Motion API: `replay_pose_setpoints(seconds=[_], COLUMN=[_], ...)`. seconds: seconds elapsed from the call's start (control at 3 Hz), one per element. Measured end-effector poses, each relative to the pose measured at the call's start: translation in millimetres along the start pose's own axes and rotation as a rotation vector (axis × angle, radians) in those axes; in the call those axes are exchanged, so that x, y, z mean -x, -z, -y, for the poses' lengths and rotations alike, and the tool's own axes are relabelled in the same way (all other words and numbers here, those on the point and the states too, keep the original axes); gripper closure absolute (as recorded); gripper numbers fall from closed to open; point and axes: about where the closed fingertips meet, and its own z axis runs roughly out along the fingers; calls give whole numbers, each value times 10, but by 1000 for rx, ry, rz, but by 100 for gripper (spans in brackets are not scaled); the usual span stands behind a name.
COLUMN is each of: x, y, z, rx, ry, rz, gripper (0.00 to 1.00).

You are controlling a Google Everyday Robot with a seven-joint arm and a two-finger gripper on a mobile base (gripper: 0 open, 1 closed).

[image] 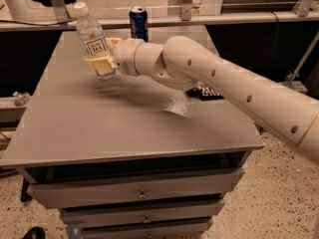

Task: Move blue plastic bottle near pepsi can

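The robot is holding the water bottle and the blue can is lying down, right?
No, the pepsi can stands upright at the back of the table, as the camera view shows. The gripper does hold the blue plastic bottle.

Bottle: tall clear plastic bottle (92,40), white cap, tilted toward the far-left corner of the grey counter (124,128).
Gripper: your pale two-finger gripper (101,63), clamped round the bottle's lower half.
Can: short dark-blue drink can (138,23), upright at the far edge, apart from the bottle.
Packet: flat black packet (203,91) near the right edge, partly behind your arm (224,78).
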Motion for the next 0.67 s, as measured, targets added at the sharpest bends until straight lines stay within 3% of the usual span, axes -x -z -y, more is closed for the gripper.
replay_pose_setpoints(seconds=[0.67], x=[106], y=[1496], z=[285], rx=[-214], ry=[0], rz=[-138], gripper=[100])
